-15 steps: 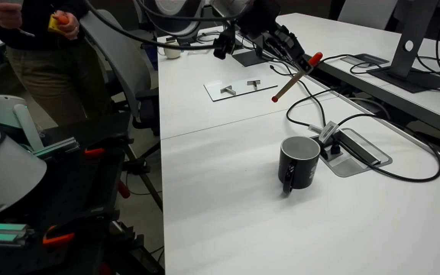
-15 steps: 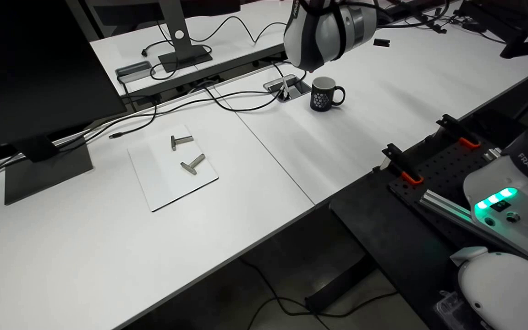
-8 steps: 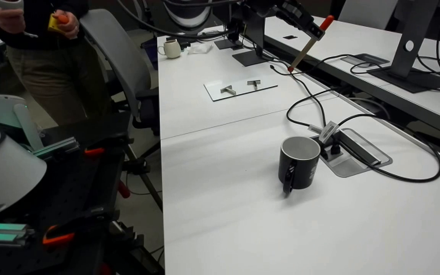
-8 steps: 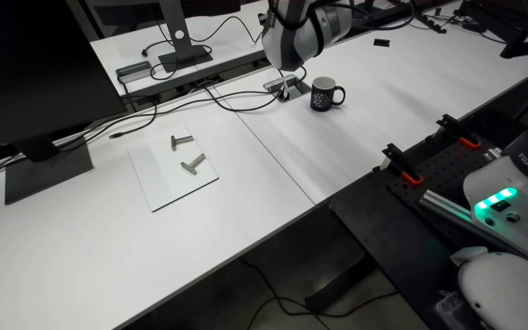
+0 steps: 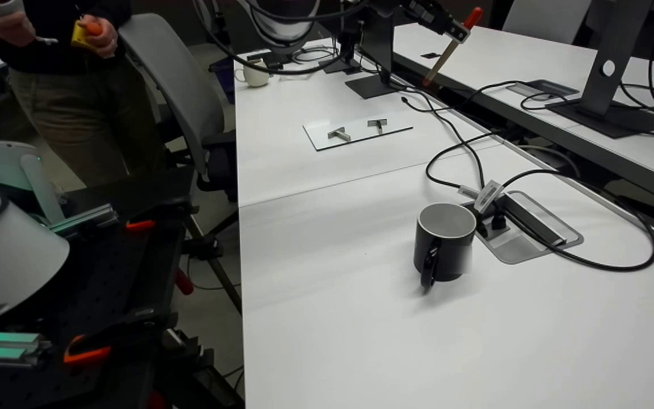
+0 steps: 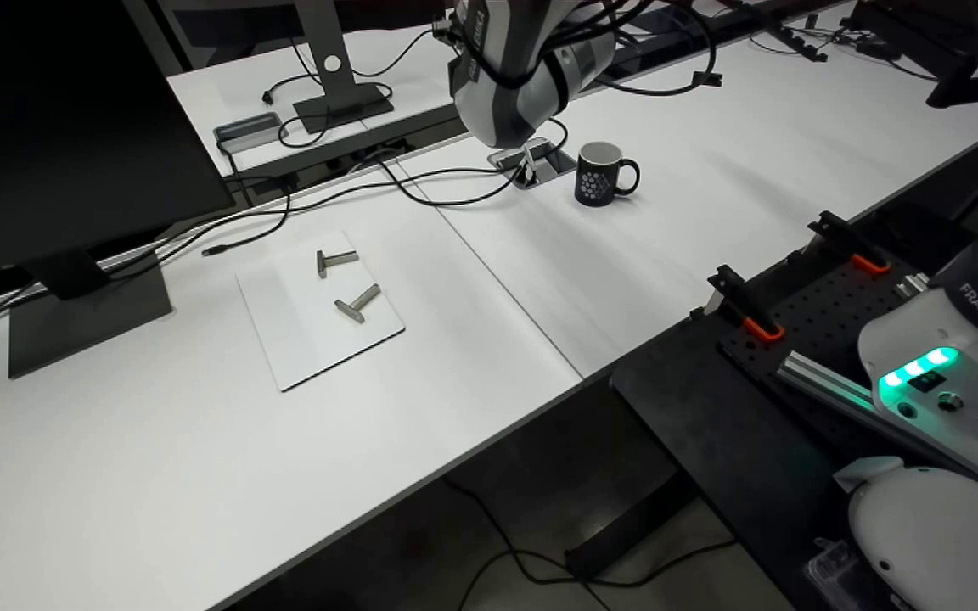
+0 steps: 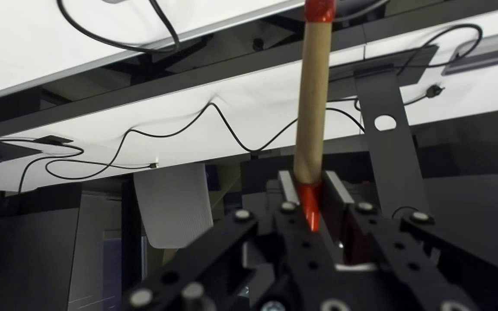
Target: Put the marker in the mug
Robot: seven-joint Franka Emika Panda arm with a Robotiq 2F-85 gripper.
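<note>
Wrist view: my black metal claw [image 7: 312, 185] clamps the red end of the slim, tan, wooden marker [image 7: 313, 103], which could swivel if my hold slackens. In an exterior view it slants, well apart from the glossy black cylindrical mug [image 5: 445, 244]; lowered so tilted, its tip could knock the rim. A person [image 5: 77, 108] stands by the white counter [image 5: 327, 329]. In an exterior view my white arm [image 6: 489, 98] hides the claw; 2 T-shaped metal pieces [image 6: 363, 299] lie on a white board [image 6: 302, 339].
</note>
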